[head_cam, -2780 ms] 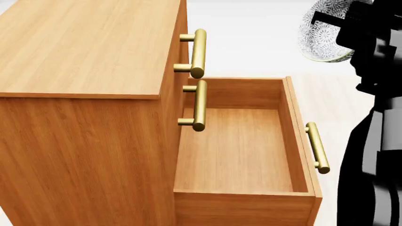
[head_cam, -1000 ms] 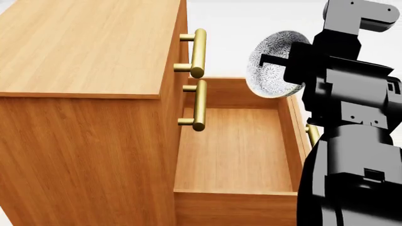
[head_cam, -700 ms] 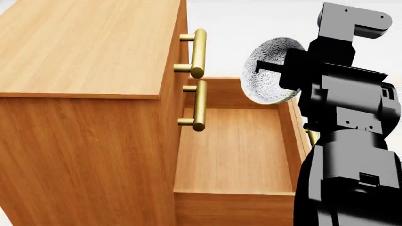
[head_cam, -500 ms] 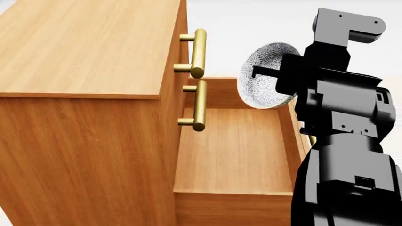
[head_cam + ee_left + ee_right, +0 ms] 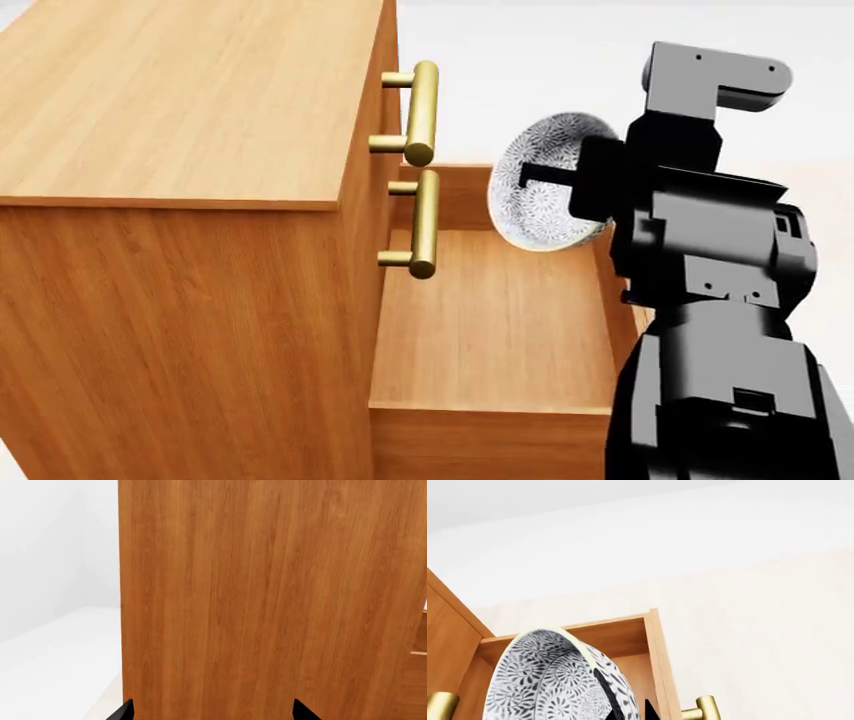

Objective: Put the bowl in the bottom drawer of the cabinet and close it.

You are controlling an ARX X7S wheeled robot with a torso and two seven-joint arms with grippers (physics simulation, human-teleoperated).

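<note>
Beside the cabinet point(image 5: 267, 600) wall, left wrist view: only two tips of your left gripper point(image 5: 210, 711) show, set apart, nothing between. Head view: right gripper point(image 5: 554, 172) pinches the bowl point(image 5: 541, 195) rim, tilted above the bottom drawer point(image 5: 501, 330); lower first, level it. Right wrist view: bowl point(image 5: 554, 680) over the drawer's back part; release low.

Showing orange-brown wood grain across the boxy three-drawer cabinet point(image 5: 174, 200) and inside its open bottom wooden drawer point(image 5: 494, 320). Gleaming brass on the upper drawers' cylindrical bar handles point(image 5: 422, 110). Wearing fine grey-blue speckled flowers on white, the small round deep bowl point(image 5: 541, 195). Looking glossy black, the right gripper point(image 5: 561, 175). Lying pale cream, the floor point(image 5: 760, 610).
</note>
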